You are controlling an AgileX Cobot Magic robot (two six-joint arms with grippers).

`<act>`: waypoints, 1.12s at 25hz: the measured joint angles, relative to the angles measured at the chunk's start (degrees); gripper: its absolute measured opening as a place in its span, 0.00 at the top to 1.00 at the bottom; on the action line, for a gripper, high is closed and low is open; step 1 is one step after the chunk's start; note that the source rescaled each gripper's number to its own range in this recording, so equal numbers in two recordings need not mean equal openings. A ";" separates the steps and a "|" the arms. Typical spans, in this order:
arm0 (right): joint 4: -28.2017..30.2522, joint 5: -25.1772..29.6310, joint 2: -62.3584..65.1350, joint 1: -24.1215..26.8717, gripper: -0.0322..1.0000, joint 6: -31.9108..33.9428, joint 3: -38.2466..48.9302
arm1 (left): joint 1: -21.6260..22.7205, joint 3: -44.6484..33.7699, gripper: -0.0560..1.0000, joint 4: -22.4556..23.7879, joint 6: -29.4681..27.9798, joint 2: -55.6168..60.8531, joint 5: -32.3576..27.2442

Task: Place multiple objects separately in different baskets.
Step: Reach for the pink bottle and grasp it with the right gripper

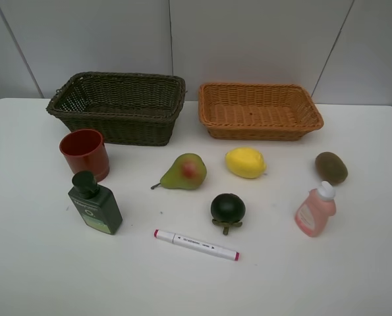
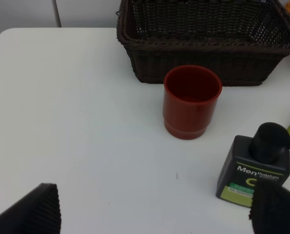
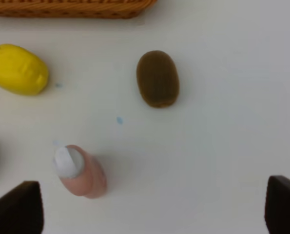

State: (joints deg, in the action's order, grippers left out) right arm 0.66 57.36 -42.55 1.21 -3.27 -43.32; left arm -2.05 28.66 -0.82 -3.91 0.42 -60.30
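Observation:
The dark basket [image 1: 116,128] and the tan basket [image 1: 261,131] stand side by side at the back of the table. In front of them lie a red cup [image 1: 84,153], dark green bottle [image 1: 95,204], pear [image 1: 184,172], lemon [image 1: 245,162], kiwi [image 1: 331,167], dark green round fruit [image 1: 228,209], pink bottle [image 1: 315,210] and white marker [image 1: 196,244]. My left gripper [image 2: 154,212] hangs open above the table, short of the cup [image 2: 191,102] and bottle [image 2: 254,168]. Open too, my right gripper [image 3: 152,207] hovers near the pink bottle [image 3: 80,171] and kiwi [image 3: 157,78]. Neither holds anything.
The white table [image 1: 37,263] ends at a grey panelled wall behind the baskets. The lemon [image 3: 18,69] and the tan basket's edge [image 3: 71,9] show in the right wrist view. Neither arm appears in the high view.

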 joint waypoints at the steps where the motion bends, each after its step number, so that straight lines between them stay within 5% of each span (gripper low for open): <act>1: -0.66 0.00 -1.61 0.00 0.01 -0.64 -0.21 | 0.00 0.00 0.00 0.00 0.00 0.00 0.00; 12: -8.81 -0.28 -14.68 -0.08 0.10 -3.99 -0.27 | 0.00 0.00 0.00 0.00 0.00 0.00 0.00; 28: -5.11 -7.03 -30.78 -13.27 0.13 -4.01 -0.32 | 0.00 0.00 0.00 0.00 0.00 0.00 0.00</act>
State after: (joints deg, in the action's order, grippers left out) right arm -4.45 50.33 -73.34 -12.06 -7.28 -43.64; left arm -2.05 28.66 -0.82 -3.91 0.42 -60.30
